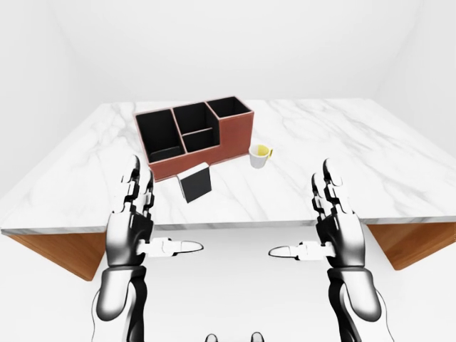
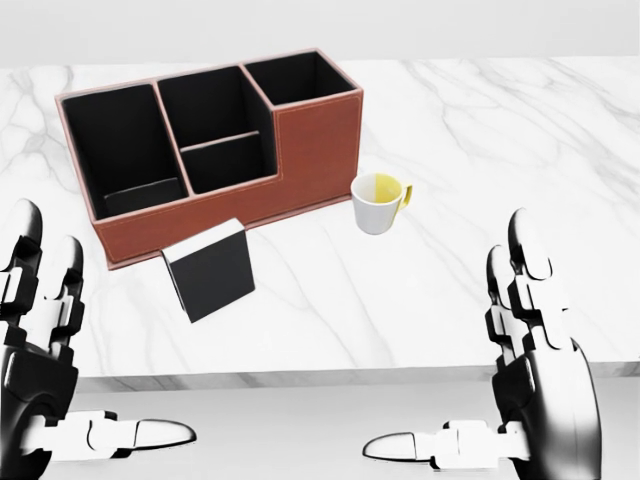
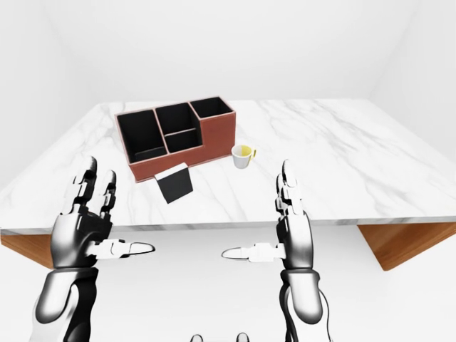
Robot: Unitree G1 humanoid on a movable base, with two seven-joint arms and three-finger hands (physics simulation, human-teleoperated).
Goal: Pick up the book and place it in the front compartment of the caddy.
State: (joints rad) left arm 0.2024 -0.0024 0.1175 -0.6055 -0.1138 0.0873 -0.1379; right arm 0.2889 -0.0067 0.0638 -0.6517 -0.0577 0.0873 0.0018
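Observation:
A small black book (image 2: 211,270) stands upright on the white marble table (image 2: 480,150), just below the caddy in the head view. The reddish-brown caddy (image 2: 300,150) has several black compartments and sits at the upper left. My left hand (image 1: 134,214) is open and empty, held at the table's near edge at the left. My right hand (image 1: 333,217) is open and empty, held at the edge at the right. Both hands are well apart from the book.
A white cup with yellow inside (image 2: 379,202) stands right of the caddy. The table's near edge (image 1: 235,226) runs across below the book. Wooden table sides (image 1: 413,242) show at both lower corners.

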